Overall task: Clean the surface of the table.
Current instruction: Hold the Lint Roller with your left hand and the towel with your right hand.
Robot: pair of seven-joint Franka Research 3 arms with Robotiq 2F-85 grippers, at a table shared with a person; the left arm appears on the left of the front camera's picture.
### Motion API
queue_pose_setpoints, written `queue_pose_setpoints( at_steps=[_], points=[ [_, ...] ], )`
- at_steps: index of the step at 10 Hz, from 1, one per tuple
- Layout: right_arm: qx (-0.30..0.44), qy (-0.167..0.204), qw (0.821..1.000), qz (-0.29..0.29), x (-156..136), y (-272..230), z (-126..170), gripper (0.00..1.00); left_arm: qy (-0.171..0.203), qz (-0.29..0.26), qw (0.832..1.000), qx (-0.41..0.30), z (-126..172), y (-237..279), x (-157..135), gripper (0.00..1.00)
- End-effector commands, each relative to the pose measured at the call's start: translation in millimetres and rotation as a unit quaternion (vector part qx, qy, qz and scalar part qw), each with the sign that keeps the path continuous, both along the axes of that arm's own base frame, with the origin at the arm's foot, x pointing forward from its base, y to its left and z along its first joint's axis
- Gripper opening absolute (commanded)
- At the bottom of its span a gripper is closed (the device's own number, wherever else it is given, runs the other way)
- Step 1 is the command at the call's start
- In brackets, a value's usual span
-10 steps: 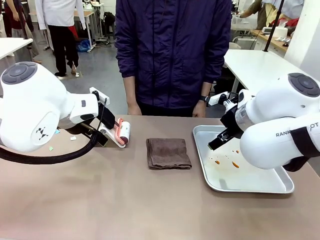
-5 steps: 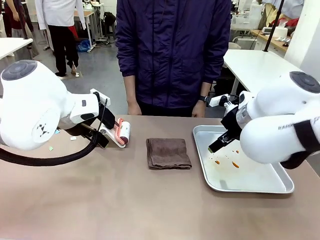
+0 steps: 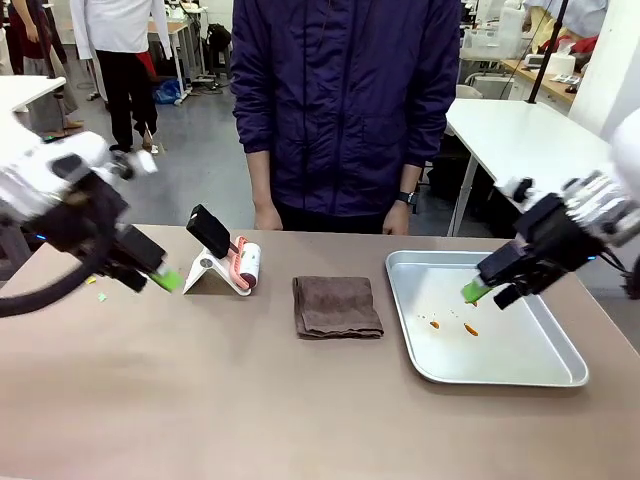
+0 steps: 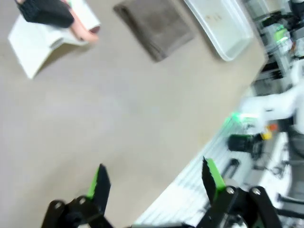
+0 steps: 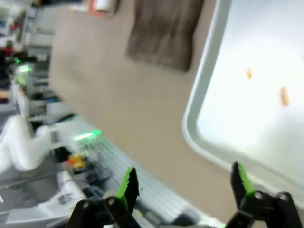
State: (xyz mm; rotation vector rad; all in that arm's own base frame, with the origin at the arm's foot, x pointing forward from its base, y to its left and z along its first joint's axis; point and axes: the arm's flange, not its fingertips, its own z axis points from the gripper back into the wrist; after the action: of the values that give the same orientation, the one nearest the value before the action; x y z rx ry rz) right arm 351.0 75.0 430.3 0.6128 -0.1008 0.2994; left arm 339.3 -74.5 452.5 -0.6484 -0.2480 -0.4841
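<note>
Taupe-brown table (image 3: 250, 400) spans the lower half of the front view from edge to edge, its matte top mostly bare. At centre frame a folded brown cloth (image 3: 337, 306) lies flat on it. Right of centre, apart from the cloth, sits a shallow metal tray (image 3: 520, 350) with a few small orange spots (image 3: 470, 329) on its floor. Left of centre a lint roller (image 3: 247, 266) rests on a white stand (image 3: 205, 272), its black handle tilted toward the upper left.

My left gripper (image 3: 160, 278) hangs over the table at the left of the frame, near the stand; it does not touch the top. In my left wrist view its fingers (image 4: 100, 183) stand spread wide over bare tabletop. My right gripper (image 3: 488, 292) hovers above the upper right part of the tray. In my right wrist view its fingers (image 5: 127, 183) are likewise spread wide, with the tray's rim beneath them.

At upper centre a person (image 3: 345, 100) in a dark blue jacket stands at the table's far edge.
</note>
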Motion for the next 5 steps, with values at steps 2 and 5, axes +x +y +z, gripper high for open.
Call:
queue_pose_setpoints(
  at_steps=[2,5],
  points=[
    [0.157,0.099,0.978,-0.097,-8,-79,-20,1.00,0.019,0.058,0.978,-0.201,-15,91,0,1.00],
    [0.267,0.122,0.933,-0.206,-15,-171,-62,1.00,0.035,0.162,0.937,-0.307,-66,182,-11,1.00]
  ],
)
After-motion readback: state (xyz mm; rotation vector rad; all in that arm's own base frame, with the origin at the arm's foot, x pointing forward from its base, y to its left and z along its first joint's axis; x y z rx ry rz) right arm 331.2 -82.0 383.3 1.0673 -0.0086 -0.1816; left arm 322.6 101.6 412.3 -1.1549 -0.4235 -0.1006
